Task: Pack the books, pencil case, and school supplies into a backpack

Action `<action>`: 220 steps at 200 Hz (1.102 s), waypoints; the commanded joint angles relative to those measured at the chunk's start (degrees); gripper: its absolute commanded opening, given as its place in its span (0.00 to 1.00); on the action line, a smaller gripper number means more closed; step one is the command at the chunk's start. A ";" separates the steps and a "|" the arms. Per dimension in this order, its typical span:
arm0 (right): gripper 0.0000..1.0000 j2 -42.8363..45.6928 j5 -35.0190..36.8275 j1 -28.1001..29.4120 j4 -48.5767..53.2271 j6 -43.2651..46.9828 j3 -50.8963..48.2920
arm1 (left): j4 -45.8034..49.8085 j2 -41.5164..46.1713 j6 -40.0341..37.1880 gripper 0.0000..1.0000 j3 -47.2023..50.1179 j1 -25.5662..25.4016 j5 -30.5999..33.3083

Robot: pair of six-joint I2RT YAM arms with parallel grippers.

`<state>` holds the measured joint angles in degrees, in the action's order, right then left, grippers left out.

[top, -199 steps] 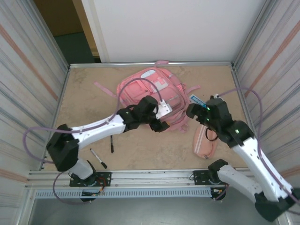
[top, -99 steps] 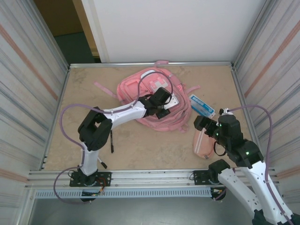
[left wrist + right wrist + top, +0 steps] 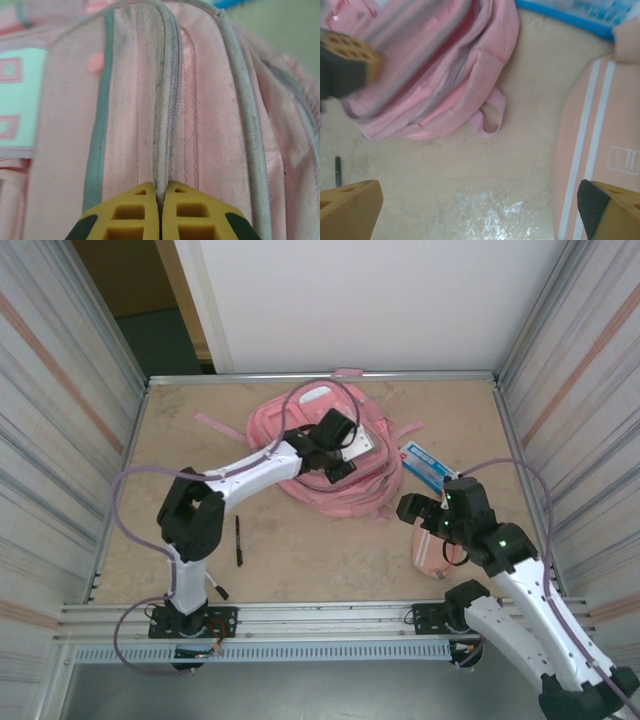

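Toward the worktop's far edge, midway, my left jaws are pinched shut on the backpack [image 3: 210,125] at its zip ridge [image 3: 167,100], which runs straight away from them. Near the right edge, my right jaws hang spread wide, holding nothing, partly over the pencil case [image 3: 600,150], its long axis near-to-far.

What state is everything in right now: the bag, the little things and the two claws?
backpack: lying flat, pinched at a zip seam.
left gripper: shut on the backpack's seam.
right gripper: open, holding nothing.
pencil case: lying flat, unheld.
packet: lying flat.
pens: lying loose.
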<state>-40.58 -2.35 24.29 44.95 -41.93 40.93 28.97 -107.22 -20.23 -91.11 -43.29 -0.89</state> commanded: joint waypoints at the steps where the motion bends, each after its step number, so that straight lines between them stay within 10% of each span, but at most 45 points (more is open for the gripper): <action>1: 0.99 -3.61 -4.52 0.52 -2.52 0.46 -0.67 | -0.57 7.61 4.66 0.00 -1.79 4.69 -8.77; 29: 0.99 -8.77 -3.91 2.36 -5.41 0.63 -2.03 | -2.67 9.98 11.31 0.00 -2.85 11.21 -20.32; 89: 1.00 -17.98 -2.11 6.19 -8.86 0.23 -1.14 | -5.55 11.65 12.19 0.00 -2.24 13.02 -23.90; 220: 0.99 -17.96 8.81 -5.87 -3.78 -6.32 -2.08 | -8.67 13.87 9.70 0.00 15.36 10.92 -15.32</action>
<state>-60.38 4.58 20.93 39.70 -46.35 39.72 21.12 -96.25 -10.24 -78.50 -32.36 -18.37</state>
